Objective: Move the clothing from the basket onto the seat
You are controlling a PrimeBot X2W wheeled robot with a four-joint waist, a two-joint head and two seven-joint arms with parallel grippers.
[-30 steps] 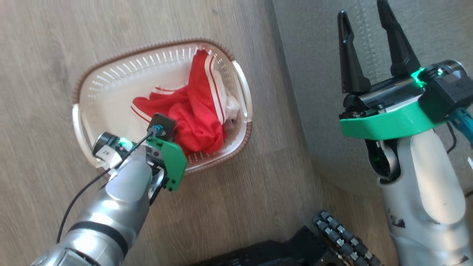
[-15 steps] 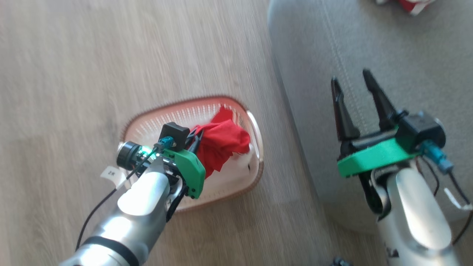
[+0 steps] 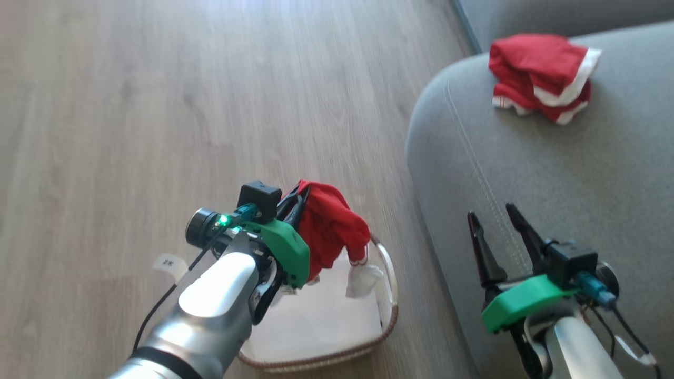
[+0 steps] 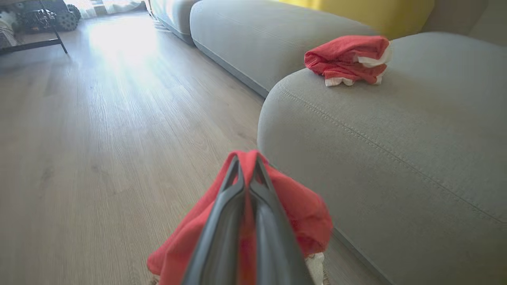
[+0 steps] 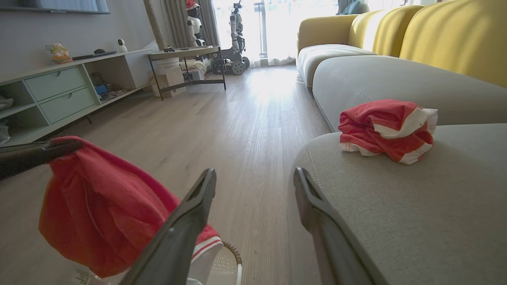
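Note:
My left gripper [image 3: 297, 202] is shut on a red garment [image 3: 331, 231] of the clothing, which hangs bunched above the white basket [image 3: 390, 310] on the floor. In the left wrist view the closed fingers [image 4: 246, 162] pinch the red fabric [image 4: 301, 213]. A white bit of fabric [image 3: 363, 279] shows at the basket's right side. Another red and white garment [image 3: 537, 73] lies crumpled on the grey seat [image 3: 553, 173]. My right gripper [image 3: 489, 212] is open and empty at the seat's front edge. The right wrist view shows its fingers [image 5: 254, 174] apart, the hanging garment [image 5: 99, 209] to their left.
Wooden floor [image 3: 158, 105] spreads left of the seat. Across the room stand a low cabinet with drawers [image 5: 59, 91], a black-framed table [image 5: 186, 63] and another robot [image 5: 237, 39] by the window. Yellow back cushions [image 5: 455, 35] line the sofa.
My left gripper has lifted the red garment up out of the basket. The head camera has tilted up, bringing the seat and the garment on it into view. The right gripper stays open.

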